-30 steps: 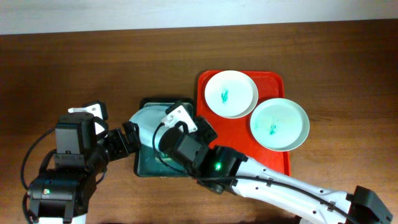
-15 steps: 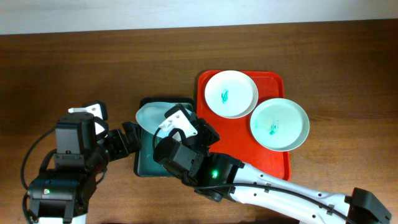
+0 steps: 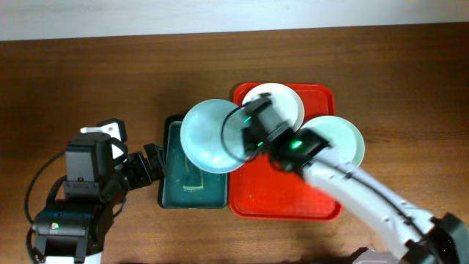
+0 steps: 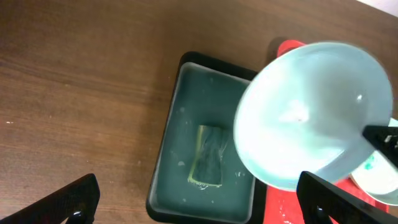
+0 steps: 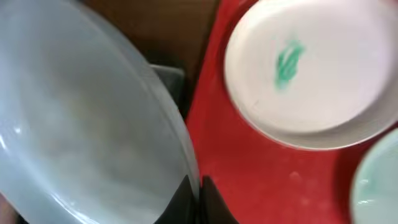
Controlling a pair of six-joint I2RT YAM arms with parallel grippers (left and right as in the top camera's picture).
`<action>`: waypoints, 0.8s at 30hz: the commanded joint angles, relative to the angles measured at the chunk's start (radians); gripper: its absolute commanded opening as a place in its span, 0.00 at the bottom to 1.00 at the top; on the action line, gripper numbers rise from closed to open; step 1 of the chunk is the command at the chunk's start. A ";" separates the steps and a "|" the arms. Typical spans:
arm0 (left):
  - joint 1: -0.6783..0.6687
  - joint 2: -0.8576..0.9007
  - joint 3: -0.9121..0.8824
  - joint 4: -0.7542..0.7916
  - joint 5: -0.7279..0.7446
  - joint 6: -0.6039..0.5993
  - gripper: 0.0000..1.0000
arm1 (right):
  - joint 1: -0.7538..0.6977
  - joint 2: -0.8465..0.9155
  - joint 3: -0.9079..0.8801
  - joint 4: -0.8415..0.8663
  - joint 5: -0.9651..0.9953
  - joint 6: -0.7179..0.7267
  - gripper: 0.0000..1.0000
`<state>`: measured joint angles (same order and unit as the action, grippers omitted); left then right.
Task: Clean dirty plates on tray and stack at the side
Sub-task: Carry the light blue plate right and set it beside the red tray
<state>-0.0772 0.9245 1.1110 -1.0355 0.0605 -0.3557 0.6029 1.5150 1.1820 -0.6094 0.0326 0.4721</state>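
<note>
Three round shallow plates, two trays, one sponge and two robot arms on a brown wooden table.

The red tray (image 3: 253, 202) is large and flat, with rounded corners and a raised rim. Two plates sit on it. The white plate (image 5: 311, 68) is at its far left and has a small teal smear (image 5: 287, 62) near the centre. The pale green plate (image 3: 341, 143) is at its right side, reaching over the right rim.

The third plate, the pale blue plate (image 3: 209, 136), is held over the red tray's left edge. It is smooth and glossy with small glints of light. The right gripper (image 5: 198, 196) pinches its rim, fingers closed on the edge.

Just left of the red tray lies the dark green tray (image 4: 180, 106), with a sponge (image 4: 208, 155) inside. Further left, the left gripper (image 4: 199, 205) has its fingers spread wide apart, holding nothing.
</note>
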 commanded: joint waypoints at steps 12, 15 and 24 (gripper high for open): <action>0.004 -0.003 0.016 0.001 0.004 0.006 1.00 | -1.267 -0.092 0.030 -0.383 -0.219 0.034 0.04; 0.004 -0.003 0.016 0.001 0.004 0.006 0.99 | -1.382 0.055 0.030 -0.359 -0.219 0.034 0.04; 0.004 -0.003 0.016 0.001 0.004 0.006 0.99 | -1.350 0.337 0.029 -0.330 -0.174 -0.096 0.04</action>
<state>-0.0772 0.9245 1.1110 -1.0359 0.0605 -0.3557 -0.7765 1.8488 1.2095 -0.9379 -0.1654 0.4053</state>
